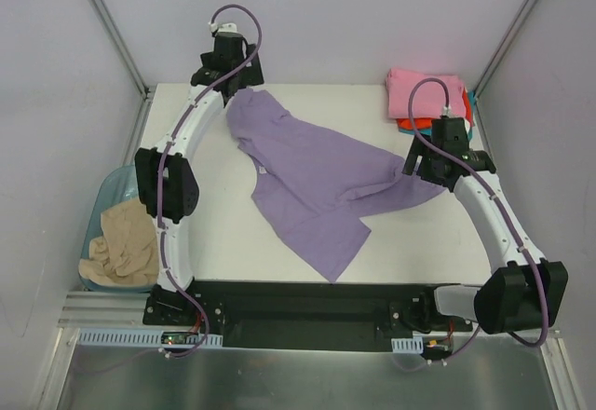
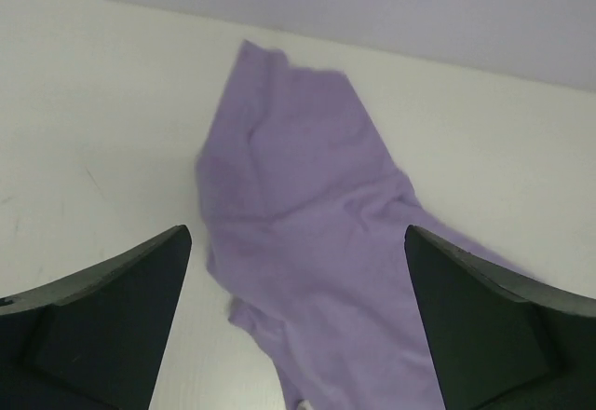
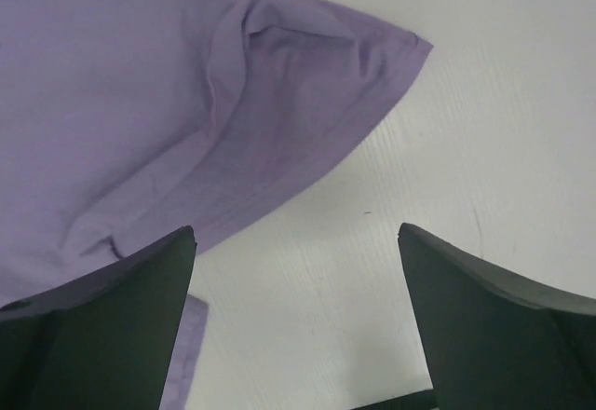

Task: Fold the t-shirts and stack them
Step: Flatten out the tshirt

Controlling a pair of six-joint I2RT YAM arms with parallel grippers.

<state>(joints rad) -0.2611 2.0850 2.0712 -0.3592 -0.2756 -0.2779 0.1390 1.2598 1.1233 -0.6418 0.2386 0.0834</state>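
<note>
1. Lavender t-shirt [image 1: 317,182] lies rumpled and unfolded, diagonally across the counter [image 1: 223,242].
2. Left pincer [image 2: 293,242] and right pincer [image 3: 298,238] gape wide, holding nothing, one over each end of it.
3. Best flatten it first, then grip matching corners for a square fold.
4. Pink t-shirt [image 1: 424,93] tops a pile crowding the far right corner; tan t-shirt [image 1: 121,247] sits in the bin [image 1: 102,188].

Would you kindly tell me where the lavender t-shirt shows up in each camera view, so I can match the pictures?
Top external: the lavender t-shirt lies crumpled across the middle of the table.
Left wrist: it fills the centre, running from the top down to the bottom edge.
Right wrist: it covers the upper left, one hemmed corner pointing right.
Shared landmark: the white table beneath it.
</note>
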